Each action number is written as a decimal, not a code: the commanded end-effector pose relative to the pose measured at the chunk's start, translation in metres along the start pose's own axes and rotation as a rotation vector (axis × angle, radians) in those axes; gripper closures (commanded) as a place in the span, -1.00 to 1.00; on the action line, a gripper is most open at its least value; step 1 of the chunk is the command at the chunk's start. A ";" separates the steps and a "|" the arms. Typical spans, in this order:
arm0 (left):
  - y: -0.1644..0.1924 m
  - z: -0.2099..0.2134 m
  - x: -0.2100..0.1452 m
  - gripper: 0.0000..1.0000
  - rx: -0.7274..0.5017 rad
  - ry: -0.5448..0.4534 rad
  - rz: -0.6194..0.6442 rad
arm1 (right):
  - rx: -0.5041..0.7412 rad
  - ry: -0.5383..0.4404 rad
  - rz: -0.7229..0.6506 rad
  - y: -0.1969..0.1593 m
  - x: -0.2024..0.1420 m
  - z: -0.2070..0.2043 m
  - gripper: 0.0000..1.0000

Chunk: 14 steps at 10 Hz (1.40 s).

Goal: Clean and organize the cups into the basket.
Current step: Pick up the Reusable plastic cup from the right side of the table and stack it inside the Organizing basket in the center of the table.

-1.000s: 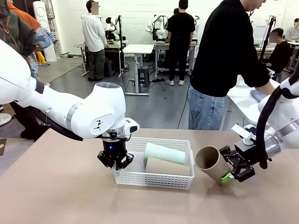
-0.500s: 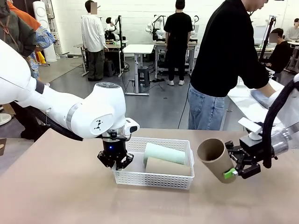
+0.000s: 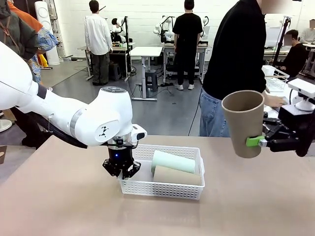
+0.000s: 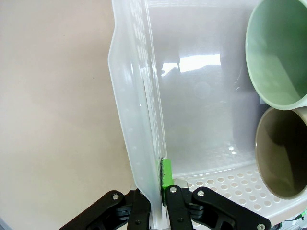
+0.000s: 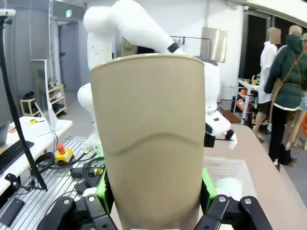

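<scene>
Tan cup (image 3: 242, 115), pinched near its base by right gripper (image 3: 248, 142) up right of the basket (image 3: 162, 189), may tip out; left gripper (image 3: 121, 171) clamps basket wall.

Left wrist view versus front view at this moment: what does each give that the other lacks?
Left wrist: the left gripper pinching the basket's side wall; open mouths of the mint cup and tan cup. Front: the right gripper holding a raised tan cup mouth up, a person behind. Shared: the basket with both cups lying inside.
</scene>
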<state>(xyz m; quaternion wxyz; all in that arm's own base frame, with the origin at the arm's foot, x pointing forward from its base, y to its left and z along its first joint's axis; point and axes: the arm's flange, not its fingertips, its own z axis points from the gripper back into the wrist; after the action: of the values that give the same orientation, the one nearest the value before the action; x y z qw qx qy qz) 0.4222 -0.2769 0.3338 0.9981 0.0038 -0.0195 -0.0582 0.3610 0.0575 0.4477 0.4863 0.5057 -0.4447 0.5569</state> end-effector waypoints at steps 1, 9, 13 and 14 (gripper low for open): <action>-0.001 -0.004 -0.004 1.00 0.008 0.005 0.000 | -0.070 -0.001 -0.043 -0.003 -0.016 0.001 -0.27; -0.001 -0.004 -0.004 1.00 0.008 0.005 0.000 | -0.010 0.009 -0.007 0.001 -0.002 -0.001 -0.67; -0.001 -0.004 -0.004 1.00 0.008 0.005 0.000 | -0.023 0.237 -0.069 -0.041 0.049 -0.054 -0.67; -0.001 -0.004 -0.004 1.00 0.008 0.005 0.000 | -0.033 0.319 -0.107 -0.051 0.055 -0.070 -0.67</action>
<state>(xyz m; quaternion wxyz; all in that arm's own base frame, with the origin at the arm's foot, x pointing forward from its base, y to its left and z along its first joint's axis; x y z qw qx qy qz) 0.4222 -0.2769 0.3338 0.9981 0.0037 -0.0195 -0.0582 0.3915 0.1229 0.4929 0.5529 0.4394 -0.3835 0.5951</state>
